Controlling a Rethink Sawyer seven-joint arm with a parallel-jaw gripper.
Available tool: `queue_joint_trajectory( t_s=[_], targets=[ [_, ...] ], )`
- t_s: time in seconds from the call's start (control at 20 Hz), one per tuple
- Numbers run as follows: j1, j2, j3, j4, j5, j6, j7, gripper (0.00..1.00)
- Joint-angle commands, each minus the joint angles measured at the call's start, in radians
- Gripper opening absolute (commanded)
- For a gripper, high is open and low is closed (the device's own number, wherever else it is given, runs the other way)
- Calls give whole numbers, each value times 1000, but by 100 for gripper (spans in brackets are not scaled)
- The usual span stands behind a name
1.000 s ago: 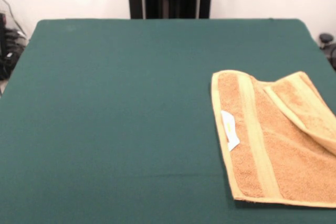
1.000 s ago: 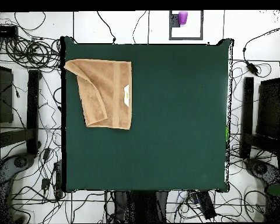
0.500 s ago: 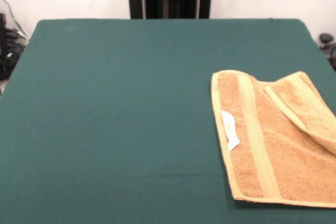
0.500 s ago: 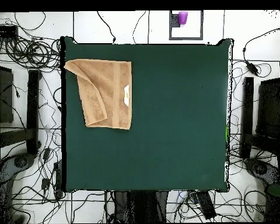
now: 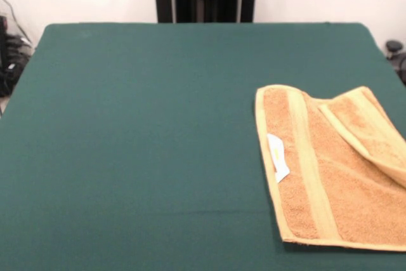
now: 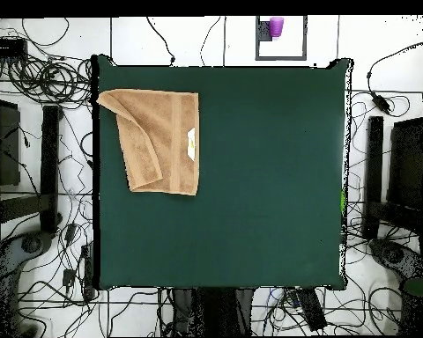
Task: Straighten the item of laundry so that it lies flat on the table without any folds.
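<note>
Orange-tan towel [image 5: 336, 169] runs off frame, one side seemingly folded; tool out of sight.

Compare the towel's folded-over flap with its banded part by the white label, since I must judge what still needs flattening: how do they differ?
The folded-over flap lies doubled on top of the towel; the banded part by the white label lies single and flat on the table. The flap's pale band runs slanted; the banded part's runs straight along the towel's edge. Both are orange-tan terry with pale bands.
</note>
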State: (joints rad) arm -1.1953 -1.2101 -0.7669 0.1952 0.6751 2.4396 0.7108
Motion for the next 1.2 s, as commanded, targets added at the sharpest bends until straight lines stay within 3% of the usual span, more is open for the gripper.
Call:
queue_joint_trajectory(
  t_s=[0.05,0.25,0.7,0.8,0.95,1.2],
  targets=[
    [-85,203,-111,-150,247,29,-125,100],
    [-143,243,-260,-166,420,17,-209,100],
    [-225,252,-498,-180,677,25,-283,100],
    [-202,255,-479,-173,684,-12,-238,100],
    [-156,254,-408,-171,619,-2,-153,100],
    [-126,239,-420,-162,639,33,-92,100]
  ],
)
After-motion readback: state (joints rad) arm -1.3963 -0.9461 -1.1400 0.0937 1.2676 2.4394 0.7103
